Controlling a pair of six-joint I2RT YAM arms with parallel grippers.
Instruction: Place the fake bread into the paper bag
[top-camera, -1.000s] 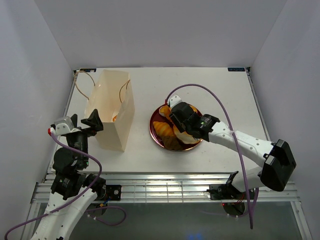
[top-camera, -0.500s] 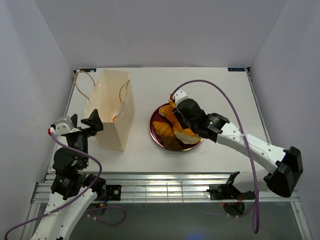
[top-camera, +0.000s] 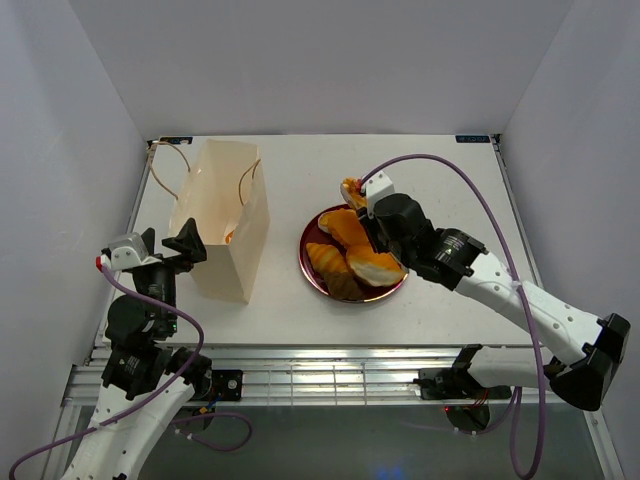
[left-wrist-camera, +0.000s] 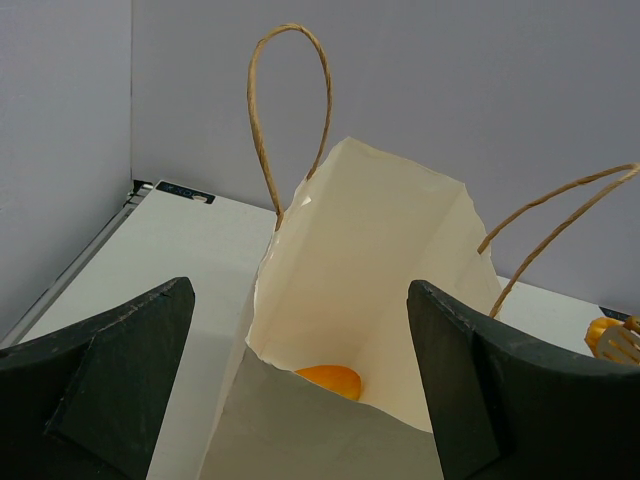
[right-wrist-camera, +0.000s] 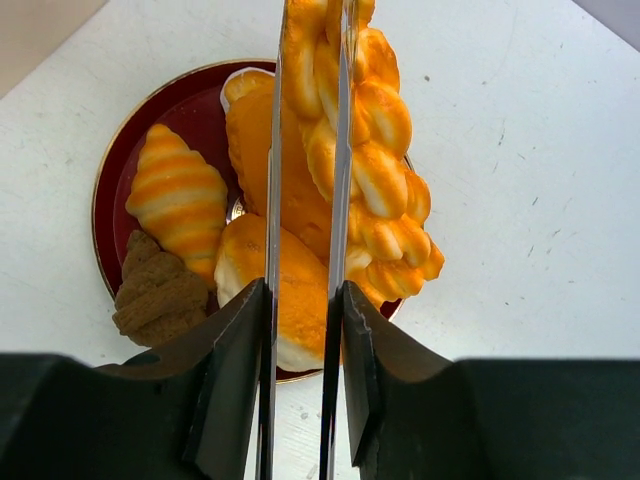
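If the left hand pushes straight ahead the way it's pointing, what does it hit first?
The paper bag: its near wall sits between the open fingers of the left hand, seemingly very close.

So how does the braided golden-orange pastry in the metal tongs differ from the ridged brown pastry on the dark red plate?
The braided golden-orange pastry is long, glossy and pinched between the thin metal tongs; the ridged brown pastry is short, dull and lies loose on the dark red plate. Both are toy breads.
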